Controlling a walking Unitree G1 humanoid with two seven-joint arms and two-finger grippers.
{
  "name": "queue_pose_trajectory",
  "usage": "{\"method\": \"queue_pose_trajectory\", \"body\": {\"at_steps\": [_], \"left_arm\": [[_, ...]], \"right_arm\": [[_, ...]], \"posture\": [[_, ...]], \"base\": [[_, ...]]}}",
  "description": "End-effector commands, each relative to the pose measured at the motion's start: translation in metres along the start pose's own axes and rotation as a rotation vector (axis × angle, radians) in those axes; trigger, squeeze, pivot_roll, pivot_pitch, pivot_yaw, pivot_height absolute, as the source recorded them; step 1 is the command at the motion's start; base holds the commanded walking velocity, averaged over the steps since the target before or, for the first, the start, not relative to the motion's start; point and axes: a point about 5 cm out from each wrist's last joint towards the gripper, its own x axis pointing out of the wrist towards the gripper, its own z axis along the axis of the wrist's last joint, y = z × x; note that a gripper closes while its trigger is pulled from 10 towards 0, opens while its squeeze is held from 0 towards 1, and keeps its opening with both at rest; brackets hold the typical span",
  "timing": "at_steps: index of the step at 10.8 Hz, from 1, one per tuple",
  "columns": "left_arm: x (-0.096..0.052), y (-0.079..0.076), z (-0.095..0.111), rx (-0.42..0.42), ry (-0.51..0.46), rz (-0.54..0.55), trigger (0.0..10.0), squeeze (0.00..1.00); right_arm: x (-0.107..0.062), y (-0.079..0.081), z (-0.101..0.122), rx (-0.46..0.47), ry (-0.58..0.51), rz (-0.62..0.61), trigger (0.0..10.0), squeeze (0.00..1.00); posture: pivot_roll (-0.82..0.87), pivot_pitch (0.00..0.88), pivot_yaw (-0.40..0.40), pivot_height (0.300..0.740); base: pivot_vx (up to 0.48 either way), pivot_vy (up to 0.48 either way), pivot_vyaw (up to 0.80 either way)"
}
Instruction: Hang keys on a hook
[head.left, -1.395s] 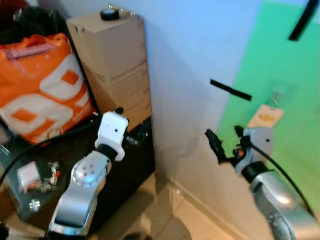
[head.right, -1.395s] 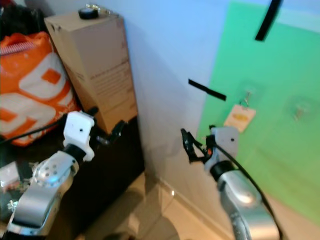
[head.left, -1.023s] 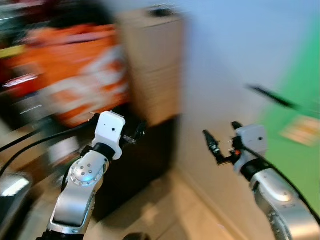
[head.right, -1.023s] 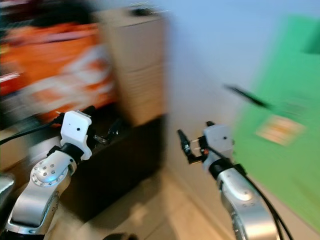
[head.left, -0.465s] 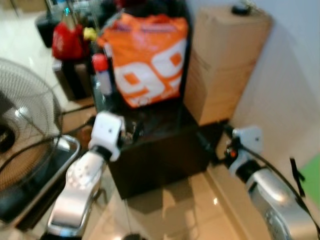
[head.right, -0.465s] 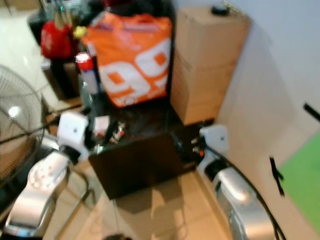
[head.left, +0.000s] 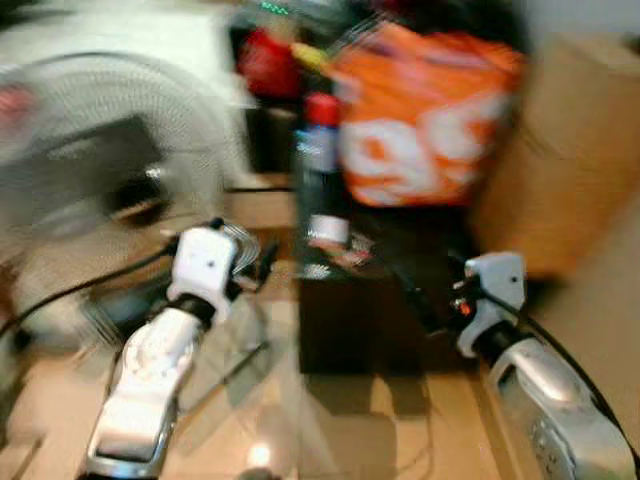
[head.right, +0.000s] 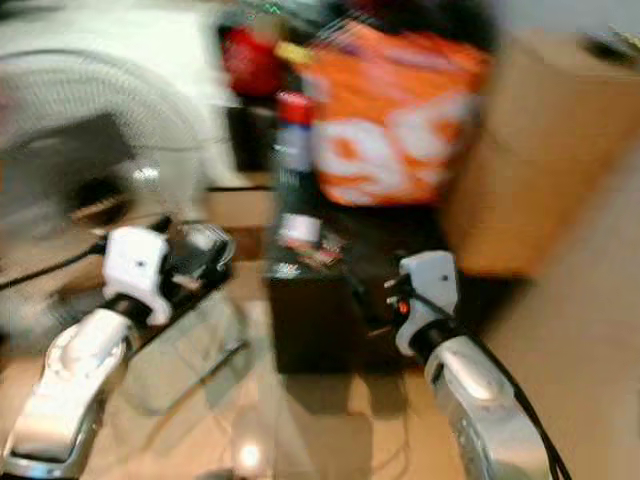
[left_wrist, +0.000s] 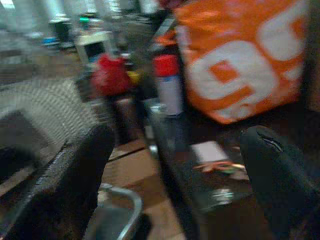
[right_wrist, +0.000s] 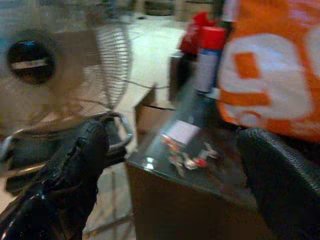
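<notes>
Keys (right_wrist: 186, 159) sit as a small cluster with red bits on the glossy top of the dark cabinet (right_wrist: 165, 200), just beside a pale card (right_wrist: 180, 132), in front of the orange bag (right_wrist: 270, 75) and the red-capped spray can (right_wrist: 207, 57). Too blurred to read a long axis on the bunch

Right gripper (right_wrist: 170, 165) faces straight at them, both black fingers (right_wrist: 75, 165) spread wide apart, nothing between. In the head view it hangs at the cabinet's front edge, keys ahead and slightly above the tips. Right arm looks nearer and better lined up

Left gripper (left_wrist: 175, 165) also parted and empty, off to the cabinet's left side by the fan (head.left: 110, 150); it sees the same tabletop clutter from further out

Versus 1.4 s ago: the view has swung left, away from the white wall and green panel with its tagged hook, onto cabinet and fan. That's camera motion; the arms keep the same raised pose. Frames heavily smeared, so the turn is likely ongoing

My read: approach phase, grasp not started
</notes>
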Motion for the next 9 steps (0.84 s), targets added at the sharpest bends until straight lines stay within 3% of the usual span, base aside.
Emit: {"method": "queue_pose_trajectory", "body": {"at_steps": [1, 3, 4, 7, 9], "left_arm": [[0.0, -0.003, 0.002, -0.011, -0.012, -0.011, 10.0, 0.0], [0.0, -0.001, 0.002, -0.009, -0.01, 0.006, 10.0, 0.0], [0.001, 0.002, 0.002, -0.002, -0.012, 0.012, 10.0, 0.0], [0.008, 0.004, 0.004, 0.008, -0.027, 0.006, 10.0, 0.0], [0.011, 0.001, 0.005, 0.004, -0.032, -0.01, 10.0, 0.0]], "right_arm": [[0.0, -0.002, 0.001, -0.004, -0.006, -0.001, 10.0, 0.0], [0.003, -0.012, -0.001, -0.004, 0.003, -0.086, 10.0, 0.0], [0.005, -0.019, -0.006, -0.064, 0.044, -0.164, 10.0, 0.0], [0.005, -0.022, -0.009, -0.006, 0.01, -0.235, 10.0, 0.0], [0.003, -0.023, -0.02, -0.012, 0.071, -0.236, 10.0, 0.0]], "posture": [[-0.07, 0.033, 0.001, 0.74], [-0.07, 0.033, -0.006, 0.74], [-0.07, 0.031, -0.008, 0.74], [-0.08, 0.023, -0.002, 0.74], [-0.08, 0.02, 0.001, 0.74]], "base": [[0.337, 0.0, 0.8], [0.386, 0.0, 0.0], [0.39, 0.0, 0.0], [0.393, 0.0, 0.0], [0.394, 0.0, -0.4]]}}
